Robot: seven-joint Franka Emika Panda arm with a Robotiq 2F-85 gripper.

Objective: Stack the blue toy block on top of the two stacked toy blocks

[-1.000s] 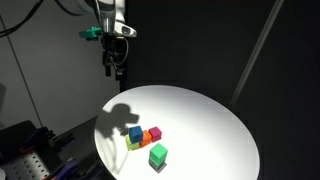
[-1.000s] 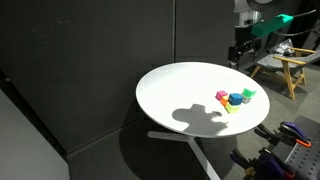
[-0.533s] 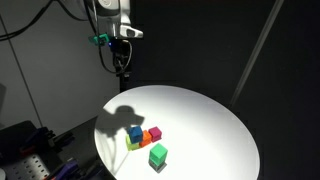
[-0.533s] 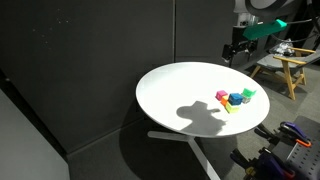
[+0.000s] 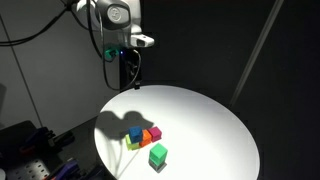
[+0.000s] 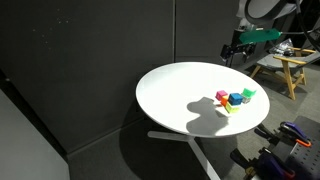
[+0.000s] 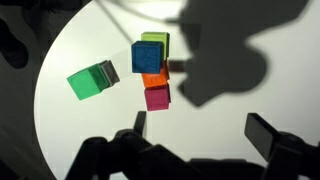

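— Why does the pincer point(image 5: 132, 75) hang so high?

— I hold it well above the bench point(image 5: 215, 120) so the wrist view takes in every cube at once. Its jaws are spread wide, with nothing between them.

— And the blue toy block point(image 7: 147, 57)?

— Far below the pincer and well apart from it, packed in a cluster against an orange cube point(image 7: 153, 78) and a yellow-green cube point(image 7: 156, 41). The two stacked toy blocks point(image 7: 93, 80), green on top, stand clear of that cluster. I judge that leaves room to come down on them.
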